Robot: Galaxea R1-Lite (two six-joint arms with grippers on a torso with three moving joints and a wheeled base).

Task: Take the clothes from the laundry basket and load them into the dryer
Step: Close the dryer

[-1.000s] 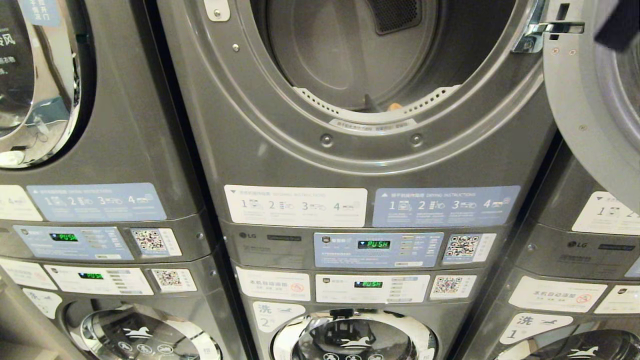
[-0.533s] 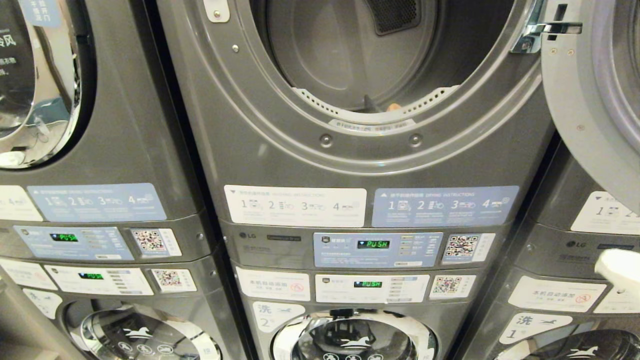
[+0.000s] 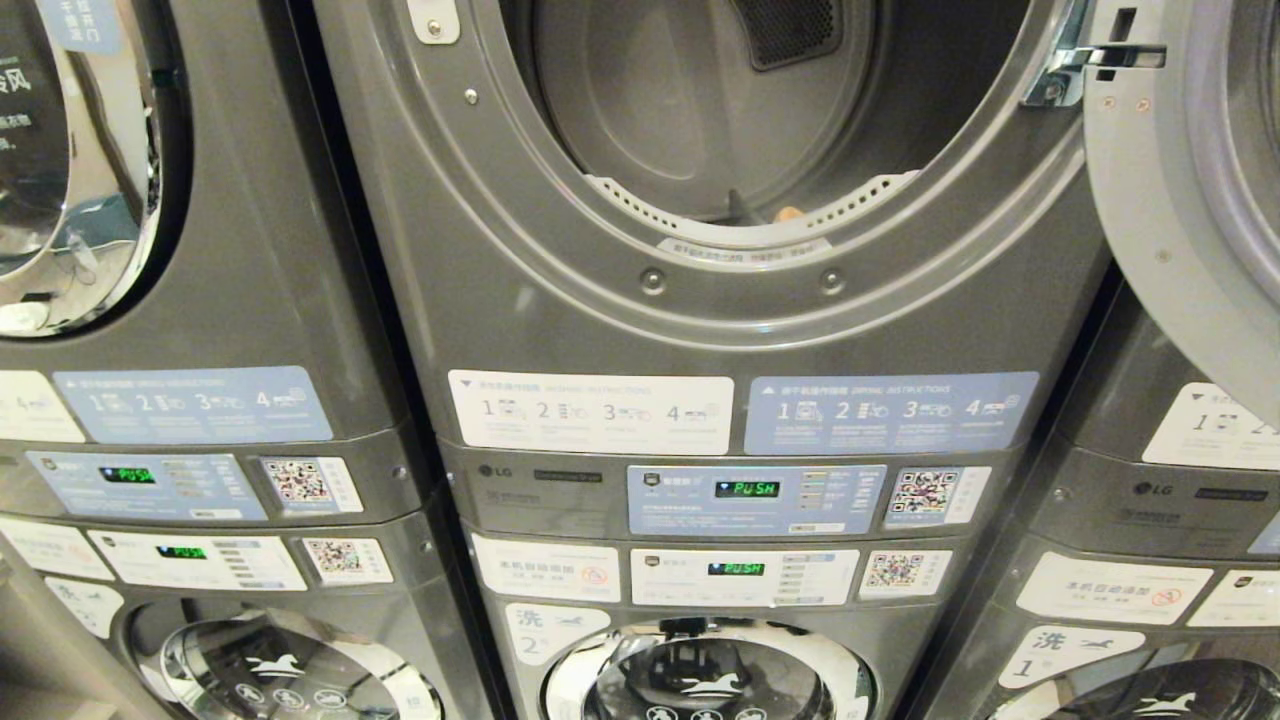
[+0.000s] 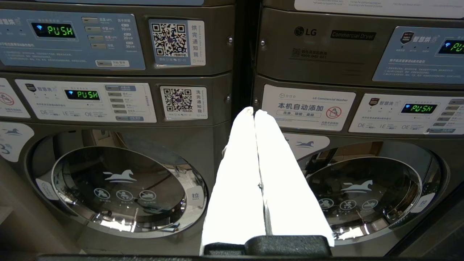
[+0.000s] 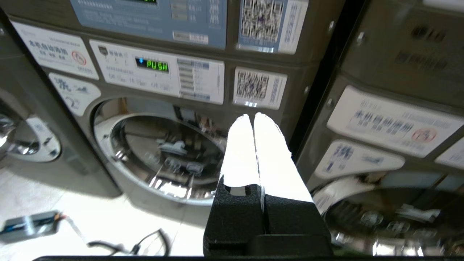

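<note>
The grey dryer (image 3: 740,300) fills the head view, its round opening bare and its drum (image 3: 680,100) dark inside. Its door (image 3: 1170,200) hangs open at the right. A small orange patch (image 3: 790,212) shows just behind the drum's front lip. The clothes and the laundry basket are out of view. Neither arm is in the head view. My left gripper (image 4: 253,110) is shut and holds nothing, pointing at the seam between two stacked machines. My right gripper (image 5: 252,116) is also shut and holds nothing, low in front of the washers.
Round glass washer doors (image 4: 123,185) (image 4: 366,188) sit under the control panels (image 3: 747,489) lit with "PUSH". More stacked machines stand on both sides. On the pale floor lie a small device (image 5: 30,223) and a cable (image 5: 145,243).
My right arm has dropped from the upper right by the open door, down past the right edge, and is now out of the head view. The dryer and door have not moved.
</note>
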